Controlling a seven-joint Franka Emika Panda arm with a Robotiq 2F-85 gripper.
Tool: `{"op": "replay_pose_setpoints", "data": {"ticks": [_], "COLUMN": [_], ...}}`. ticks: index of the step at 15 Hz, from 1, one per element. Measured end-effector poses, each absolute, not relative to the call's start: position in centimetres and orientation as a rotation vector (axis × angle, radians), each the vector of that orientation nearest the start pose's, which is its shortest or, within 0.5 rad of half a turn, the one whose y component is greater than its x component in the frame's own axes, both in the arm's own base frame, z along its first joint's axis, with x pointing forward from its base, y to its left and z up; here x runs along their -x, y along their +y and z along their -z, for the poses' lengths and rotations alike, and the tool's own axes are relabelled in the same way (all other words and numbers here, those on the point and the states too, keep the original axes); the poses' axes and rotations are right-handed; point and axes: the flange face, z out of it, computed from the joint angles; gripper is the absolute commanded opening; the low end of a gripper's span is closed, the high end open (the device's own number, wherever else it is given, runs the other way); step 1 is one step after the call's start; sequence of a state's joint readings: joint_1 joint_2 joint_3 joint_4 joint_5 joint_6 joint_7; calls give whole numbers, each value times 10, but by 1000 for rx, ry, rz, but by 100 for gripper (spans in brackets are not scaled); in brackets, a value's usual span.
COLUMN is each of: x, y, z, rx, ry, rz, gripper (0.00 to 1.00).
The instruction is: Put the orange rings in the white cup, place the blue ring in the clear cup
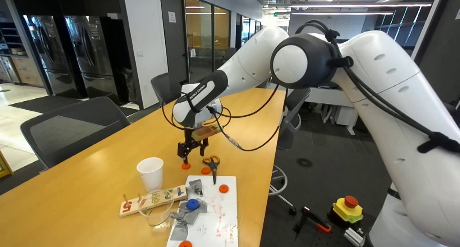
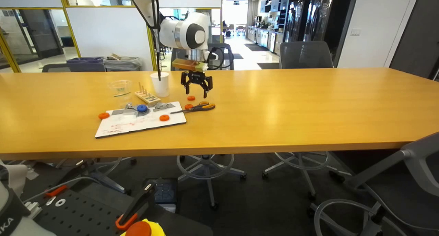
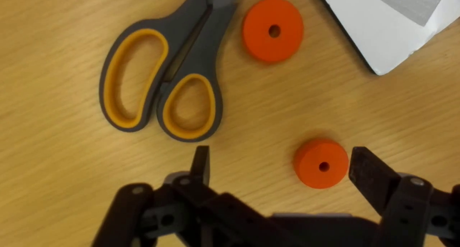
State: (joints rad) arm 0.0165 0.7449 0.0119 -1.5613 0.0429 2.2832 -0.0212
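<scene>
The gripper (image 3: 280,161) hangs low over the table (image 3: 54,168), its jaws spread wide and holding nothing. In the wrist view the nearest orange ring (image 3: 312,161) lies flat on the wood between them but off-centre, just beside one of the fingers (image 3: 370,175) — whether they touch I cannot tell. It looks light and stiff, like hard plastic or painted wood; a firm pinch should do no harm, though the smooth round rim may slip if caught off its widest line. Better to bring it midway first, then close low on opposite sides of the rim; the hole looks too narrow to use. Farther out, a second orange ring (image 3: 274,44) lies beside the scissors (image 3: 206,46), which may crowd a finger there. A third orange ring (image 1: 223,188) rests on the whiteboard (image 1: 212,222), a fourth orange ring (image 2: 104,115) at its edge, and the blue ring (image 1: 193,204) on grey tape (image 1: 190,216). The white cup (image 1: 150,175) stands upright on the table — the clear cup (image 1: 157,218) too, near the numbered peg board (image 1: 181,193).
</scene>
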Motion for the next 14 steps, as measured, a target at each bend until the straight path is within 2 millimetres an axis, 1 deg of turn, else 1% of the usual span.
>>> {"op": "replay_pose_setpoints", "data": {"ticks": [8,14], "x": [-719,-723], "y": [25,30], "z": [-192,-185], "rx": [3093,3085], "ry": [-42,-63], "rz": [-49,-68], "gripper": [100,100]}}
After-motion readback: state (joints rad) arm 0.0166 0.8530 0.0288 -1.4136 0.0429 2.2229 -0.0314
